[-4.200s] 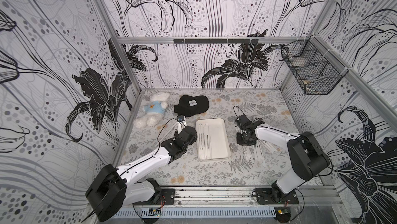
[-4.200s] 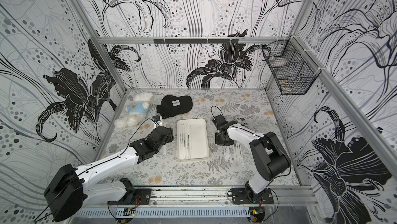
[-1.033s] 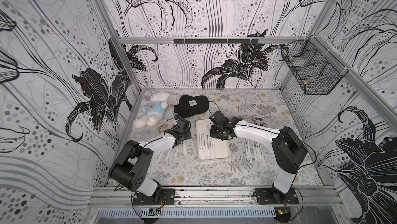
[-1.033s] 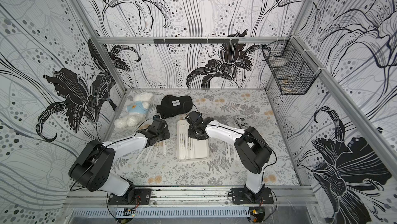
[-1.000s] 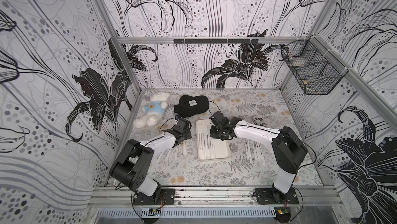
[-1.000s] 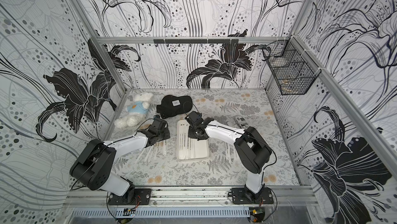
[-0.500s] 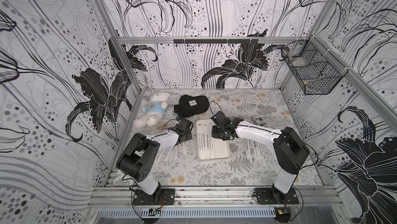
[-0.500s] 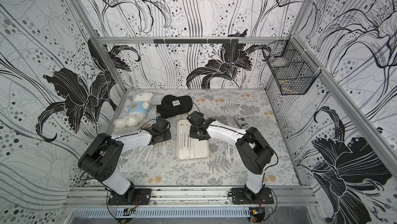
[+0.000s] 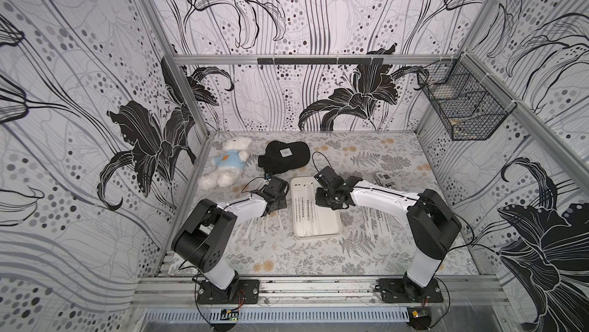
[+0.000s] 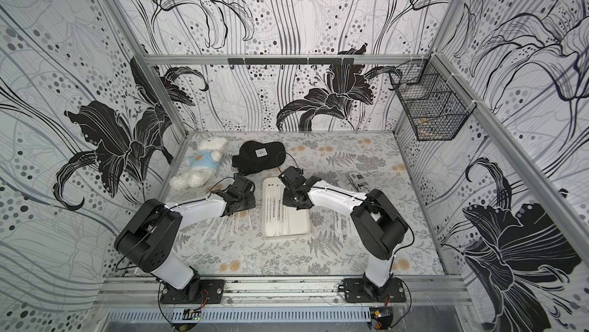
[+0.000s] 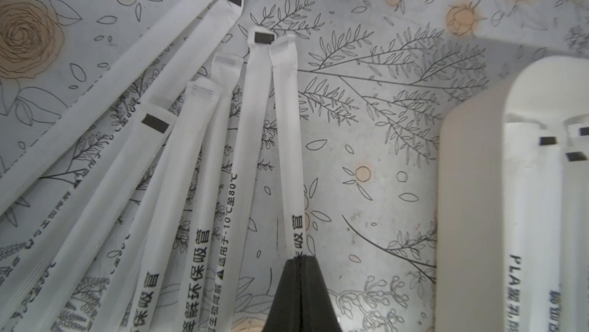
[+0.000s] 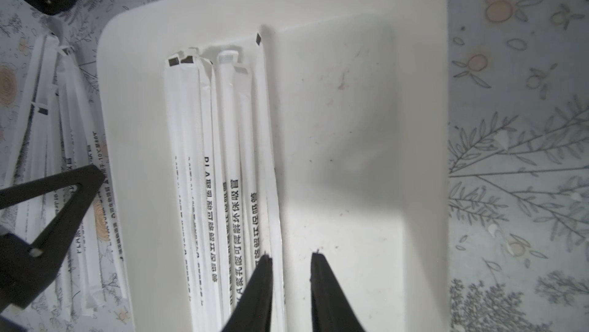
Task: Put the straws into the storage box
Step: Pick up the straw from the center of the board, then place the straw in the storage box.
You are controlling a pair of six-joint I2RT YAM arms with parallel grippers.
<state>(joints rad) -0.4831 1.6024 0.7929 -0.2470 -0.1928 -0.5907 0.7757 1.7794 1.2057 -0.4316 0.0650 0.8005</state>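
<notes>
On the floral desk [image 9: 318,260], in both top views, the storage box [image 9: 322,234] [image 10: 298,226] lies between the two arms. A row of straws [image 9: 302,209] lies lengthwise in the half nearer the left arm. More straws [image 9: 261,225] fan out loose on the desk on that side of the box, and others lie on the desk beyond its other side [image 9: 376,222]. The left gripper [image 9: 279,206] [image 10: 245,204] is low over the loose fan, just beside the box. The right gripper [image 9: 323,201] [image 10: 290,202] hangs over the box's far end. A teddy bear [image 9: 228,164] and a black cap [image 9: 283,156] lie further back, a printed tube [image 9: 384,180] lies off to the right, and a wire basket [image 9: 462,107] hangs on the wall.

In the left wrist view, the left gripper [image 11: 299,260] is clenched, its tips meeting on one straw [image 11: 287,142]. That straw is the one in the fan nearest the box's rim [image 11: 468,203], and the rest of the fan spreads flat on the desk.

In the right wrist view, the right gripper [image 12: 291,255] is released, with a clear gap between its tips over the box's bare floor [image 12: 350,123]. One tip stands just beside the outermost of the boxed straws [image 12: 223,155], which lie parallel and packed together. The left gripper [image 12: 63,206] shows outside the rim, over loose straws [image 12: 63,123].
</notes>
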